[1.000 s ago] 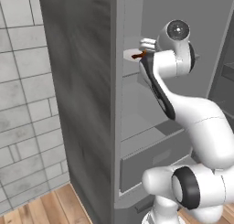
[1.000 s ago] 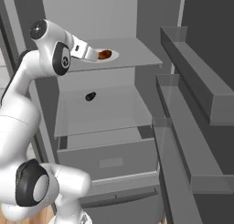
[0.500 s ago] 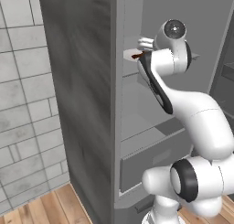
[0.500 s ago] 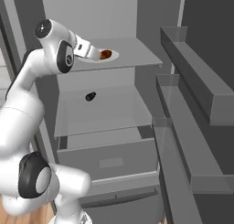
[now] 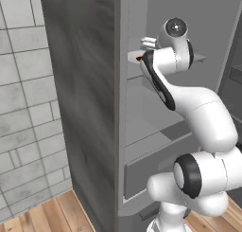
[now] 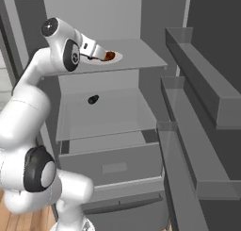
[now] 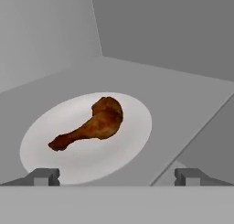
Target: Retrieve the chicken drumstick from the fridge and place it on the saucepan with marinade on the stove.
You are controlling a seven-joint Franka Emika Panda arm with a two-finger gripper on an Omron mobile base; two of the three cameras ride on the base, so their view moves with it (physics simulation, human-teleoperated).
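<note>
The chicken drumstick [image 7: 93, 122] is brown and glossy and lies on a white plate [image 7: 132, 141], its thin bone end pointing to the lower left of the hand view. The plate stands on the upper shelf of the open dark grey fridge [image 5: 90, 84]. My gripper [image 7: 117, 177] is open, just short of the plate's near rim, with the fingertips [image 7: 45, 176] spread wider than the drumstick and nothing between them. From the right base view, the gripper [image 6: 100, 55] reaches onto that shelf beside the drumstick [image 6: 109, 56]. The saucepan and stove are out of view.
A small dark object [image 6: 93, 99] lies on the middle shelf. Below it is the lower drawer [image 6: 113, 166]. The open door's racks [image 6: 202, 98] stand at the right. A grey brick wall [image 5: 28, 108] and wood floor lie left of the fridge.
The arm's upper joint has risen slightly and the hand has edged a little further onto the upper shelf toward the plate. The drumstick has not moved.
</note>
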